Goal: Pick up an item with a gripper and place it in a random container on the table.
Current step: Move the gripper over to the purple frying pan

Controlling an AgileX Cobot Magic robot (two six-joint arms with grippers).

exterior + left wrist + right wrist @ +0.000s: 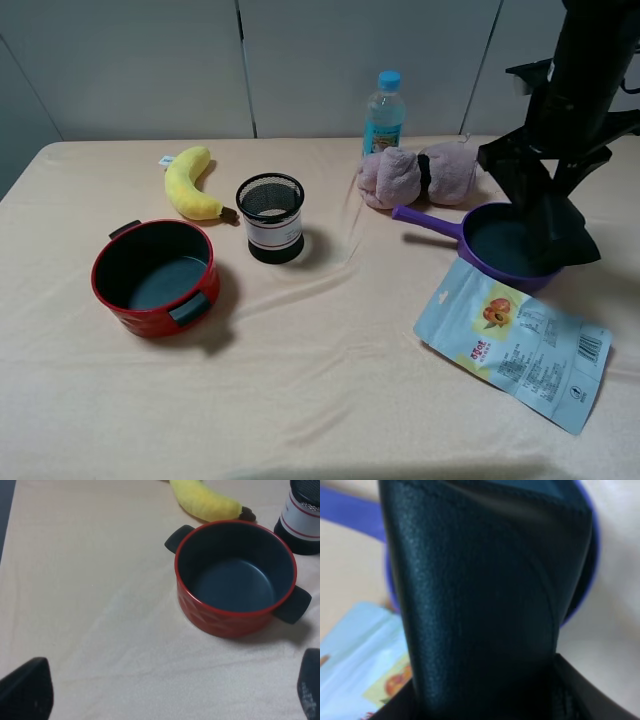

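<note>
We judge the pick done: at the right of the high view, the right gripper [545, 172] is clamped on the black case [562, 228]. The case hangs steeply over the right part of the purple pan [478, 262]; we cannot tell whether its low end touches the pan. Lowering and letting go are what is left. The left gripper [167, 692] holds nothing, its fingers spread wide, high above the table.
</note>
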